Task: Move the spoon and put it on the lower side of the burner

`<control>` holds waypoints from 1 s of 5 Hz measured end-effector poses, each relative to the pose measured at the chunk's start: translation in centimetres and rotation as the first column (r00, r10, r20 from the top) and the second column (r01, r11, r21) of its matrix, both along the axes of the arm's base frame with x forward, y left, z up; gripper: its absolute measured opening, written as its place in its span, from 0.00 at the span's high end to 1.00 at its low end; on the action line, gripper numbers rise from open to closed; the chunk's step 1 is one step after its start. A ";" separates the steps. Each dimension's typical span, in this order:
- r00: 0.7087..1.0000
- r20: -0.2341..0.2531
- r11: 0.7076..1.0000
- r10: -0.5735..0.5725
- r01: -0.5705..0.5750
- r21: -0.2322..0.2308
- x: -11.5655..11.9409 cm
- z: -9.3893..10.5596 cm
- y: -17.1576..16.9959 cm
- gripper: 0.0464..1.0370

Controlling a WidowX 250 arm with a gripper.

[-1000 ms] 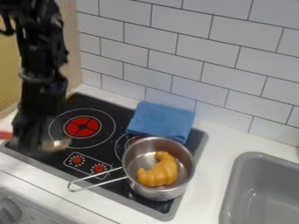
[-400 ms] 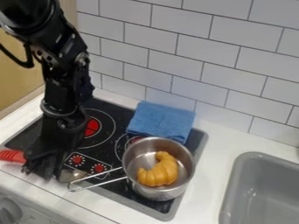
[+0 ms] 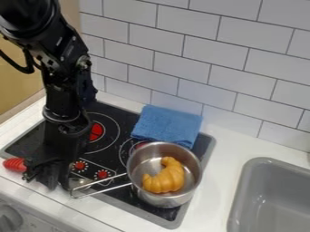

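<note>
Poking out at far left, the red ribbed handle of the spoon (image 3: 14,165) meets the gripper (image 3: 50,177), which hides the spoon's middle. Whether the gripper is spread or pinching the spoon, I cannot tell. The spoon lies crosswise beneath it at the cooktop's (image 3: 27,144) front-left edge, handle left, metal bowl right, its long axis slanting gently down rightward; whether it rests or is raised is unclear. The black arm (image 3: 63,104) partly covers the left burner (image 3: 95,131). Right of the gripper, the saucepan's (image 3: 163,200) wire handle overlaps the spoon's bowl, blurring its outline. The sink (image 3: 245,195) is cut off at right.
</note>
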State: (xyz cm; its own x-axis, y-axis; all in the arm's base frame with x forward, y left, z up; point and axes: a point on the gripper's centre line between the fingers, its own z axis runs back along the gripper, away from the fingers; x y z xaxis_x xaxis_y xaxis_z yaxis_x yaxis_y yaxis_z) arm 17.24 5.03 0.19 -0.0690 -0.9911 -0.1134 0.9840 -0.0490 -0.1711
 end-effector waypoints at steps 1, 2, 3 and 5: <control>1.000 -0.011 1.000 0.004 -0.004 -0.025 0.0 0.1 0.0 0.35; 1.000 -0.024 0.999 0.013 -0.014 -0.028 0.1 0.4 0.0 0.07; 0.994 -0.014 0.994 0.106 -0.106 -0.035 0.7 1.5 0.4 0.02; 0.887 0.046 0.888 0.460 -0.459 -0.025 3.0 5.4 1.6 0.04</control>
State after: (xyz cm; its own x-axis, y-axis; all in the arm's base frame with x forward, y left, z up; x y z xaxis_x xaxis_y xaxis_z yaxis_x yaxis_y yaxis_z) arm 20.27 6.64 5.60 0.3998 -0.9121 -0.0914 0.9041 0.4088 -0.1248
